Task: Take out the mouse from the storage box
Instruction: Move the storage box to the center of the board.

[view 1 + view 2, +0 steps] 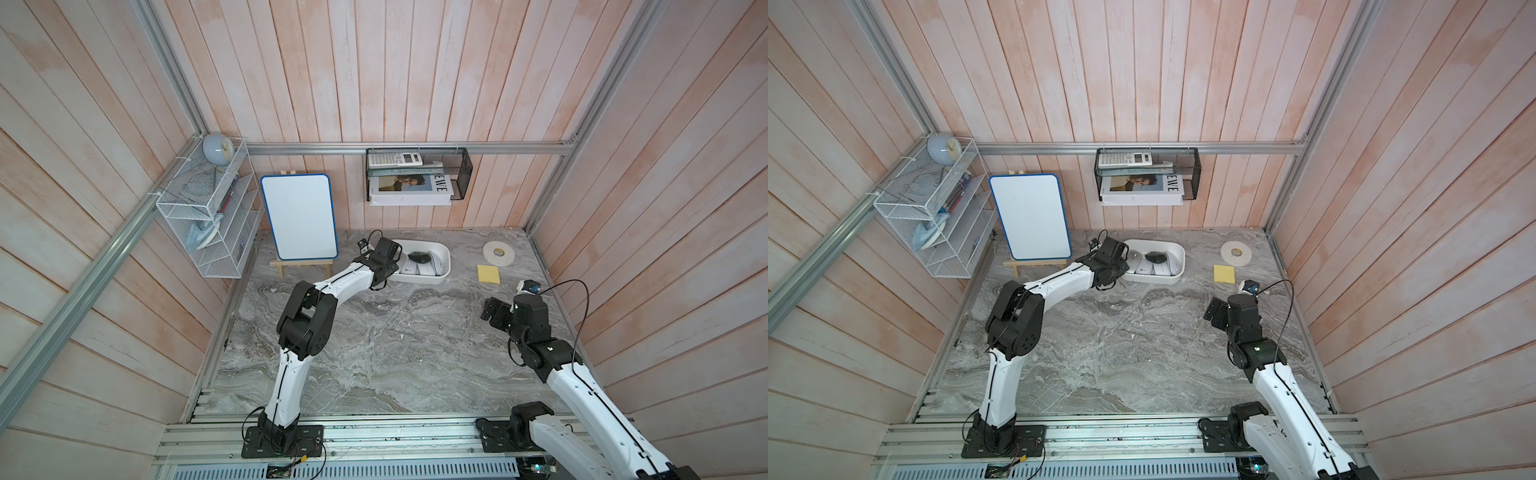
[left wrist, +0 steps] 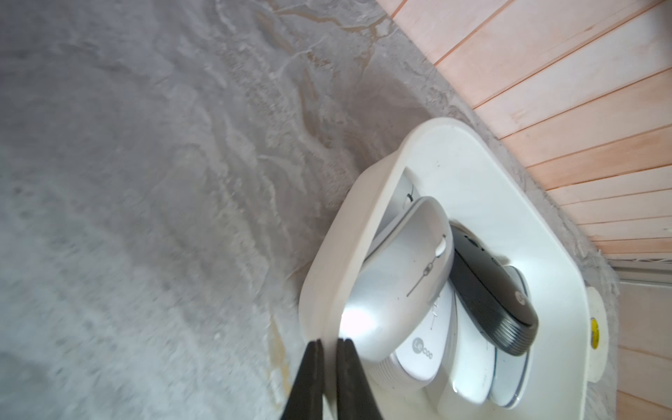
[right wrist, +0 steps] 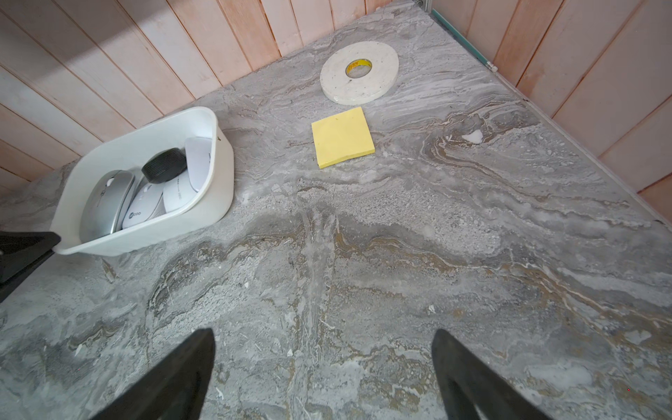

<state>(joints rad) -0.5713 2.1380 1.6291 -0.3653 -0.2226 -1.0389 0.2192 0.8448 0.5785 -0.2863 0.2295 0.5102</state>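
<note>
Clamping the left rim of the storage box [image 1: 422,279] in the left gripper [image 2: 329,363], hovering the right gripper [image 3: 322,332] spread wide at near right, eyeing the black mouse [image 1: 419,257] lying left-to-right atop pale mice [image 2: 403,276] inside, just right of those fingers [image 2: 312,367].

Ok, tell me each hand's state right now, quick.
Left hand: closed on the rim of the storage box.
Right hand: open, holding nothing.
</note>
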